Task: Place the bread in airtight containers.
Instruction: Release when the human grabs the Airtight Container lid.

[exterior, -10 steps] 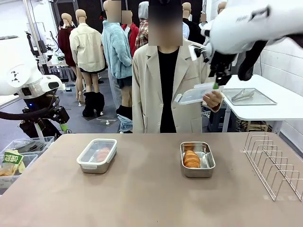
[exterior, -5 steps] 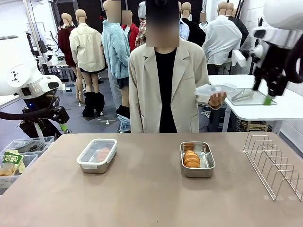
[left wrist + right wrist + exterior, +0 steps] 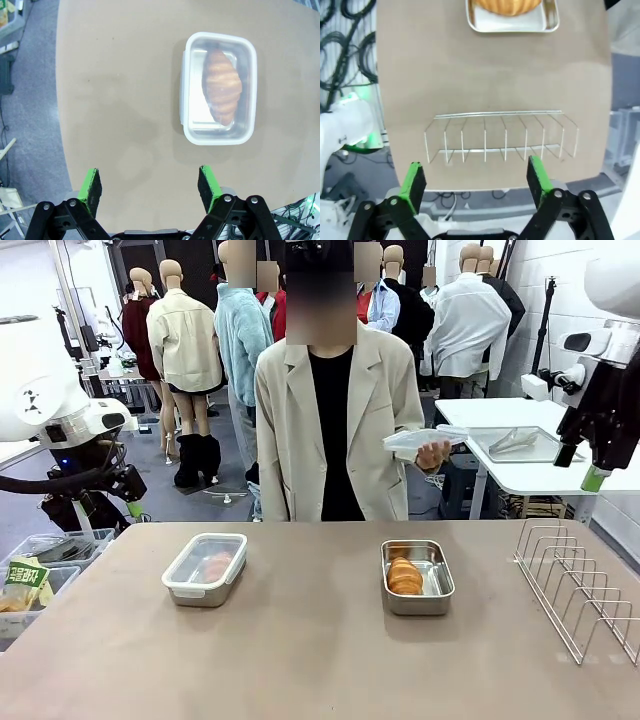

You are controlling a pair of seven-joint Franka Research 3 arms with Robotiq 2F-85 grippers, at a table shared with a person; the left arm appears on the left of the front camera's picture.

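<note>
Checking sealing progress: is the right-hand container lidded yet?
No. The right container sits open with a croissant inside; the person's hand holds its lid.

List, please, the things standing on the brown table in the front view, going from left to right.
Lidded container with a croissant inside → open container with a croissant → wire rack.

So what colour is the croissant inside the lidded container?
Golden-brown with darker ridges; the croissant shows best through the clear lid in the left wrist view.
</note>
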